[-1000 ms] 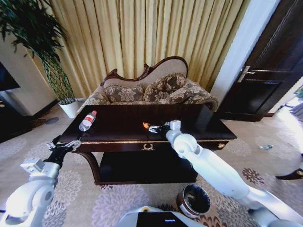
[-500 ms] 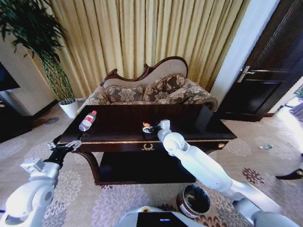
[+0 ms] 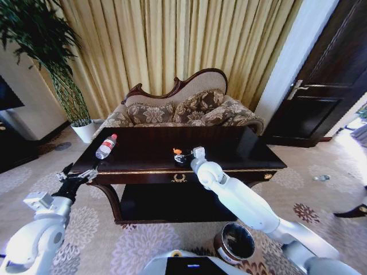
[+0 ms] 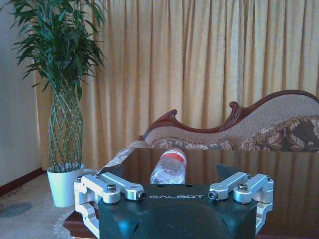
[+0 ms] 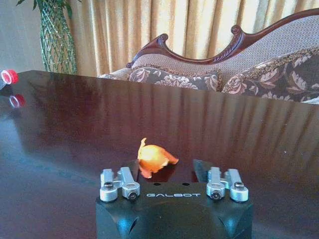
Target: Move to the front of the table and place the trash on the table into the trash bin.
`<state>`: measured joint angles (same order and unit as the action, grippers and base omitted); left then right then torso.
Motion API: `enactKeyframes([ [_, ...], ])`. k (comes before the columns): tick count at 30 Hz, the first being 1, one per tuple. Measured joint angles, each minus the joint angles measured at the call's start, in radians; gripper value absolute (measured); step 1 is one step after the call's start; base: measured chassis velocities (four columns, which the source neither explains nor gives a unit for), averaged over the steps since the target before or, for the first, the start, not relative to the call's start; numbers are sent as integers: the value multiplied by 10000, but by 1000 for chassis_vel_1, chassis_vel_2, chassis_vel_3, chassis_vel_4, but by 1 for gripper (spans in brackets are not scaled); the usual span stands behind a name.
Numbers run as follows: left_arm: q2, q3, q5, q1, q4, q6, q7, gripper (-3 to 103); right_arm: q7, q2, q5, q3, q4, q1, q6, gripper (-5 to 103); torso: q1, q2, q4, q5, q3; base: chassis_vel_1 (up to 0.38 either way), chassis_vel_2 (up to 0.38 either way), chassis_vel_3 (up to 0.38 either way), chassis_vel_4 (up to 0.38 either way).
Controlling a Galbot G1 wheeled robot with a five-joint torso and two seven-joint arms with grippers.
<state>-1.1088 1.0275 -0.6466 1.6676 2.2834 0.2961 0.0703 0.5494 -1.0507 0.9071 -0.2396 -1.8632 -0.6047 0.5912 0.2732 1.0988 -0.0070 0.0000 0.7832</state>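
The right gripper (image 3: 180, 157) has closed in on the light, crumpled orange scrap (image 5: 153, 160), fingers spread wide around it.

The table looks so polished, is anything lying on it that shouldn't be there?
Yes. A plastic bottle lies on its side near the table's left end, and an orange scrap sits mid-table, just ahead of the open right gripper. Both are litter.

I see the dark glossy wooden desk (image 3: 229, 146) with the clear plastic bottle (image 3: 106, 146) at its left end and the small orange scrap (image 3: 177, 151) near the front edge's middle. On the carpet before the desk's right part stands the round dark trash bin (image 3: 234, 243); behind the desk sits a patterned sofa (image 3: 183, 112).
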Motion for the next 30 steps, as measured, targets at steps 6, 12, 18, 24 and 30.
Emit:
enactKeyframes([
  [6, 20, -3, 14, -1, 0, -19, 0, 100, -36, 59, -90, 123, -60, -129, -76, 41, -1, 0, 0, 0, 0, 0, 0, 0, 0],
  [12, 24, -40, 28, -32, -1, -20, 0, 100, -40, 62, -201, 260, -158, -296, -147, 24, 0, 0, 0, 0, 0, 0, 0, 0, 0],
  [18, 20, -52, 41, -36, -14, -20, 0, 100, -66, 74, -264, 530, -296, -563, -321, 3, 0, 0, 0, 0, 0, 0, 0, 0, 0],
  [24, 28, -51, 43, -45, -15, -20, -2, 100, 92, 39, -513, 1173, -390, -772, -708, 0, 0, 0, 1, 0, 0, 0, 0, 0, 0],
  [30, -48, -62, 65, -51, -17, -41, -3, 100, -59, 249, -1938, 2934, -620, -1636, -1347, 0, -1, 0, 1, 2, 0, 0, 0, 0, 0],
])
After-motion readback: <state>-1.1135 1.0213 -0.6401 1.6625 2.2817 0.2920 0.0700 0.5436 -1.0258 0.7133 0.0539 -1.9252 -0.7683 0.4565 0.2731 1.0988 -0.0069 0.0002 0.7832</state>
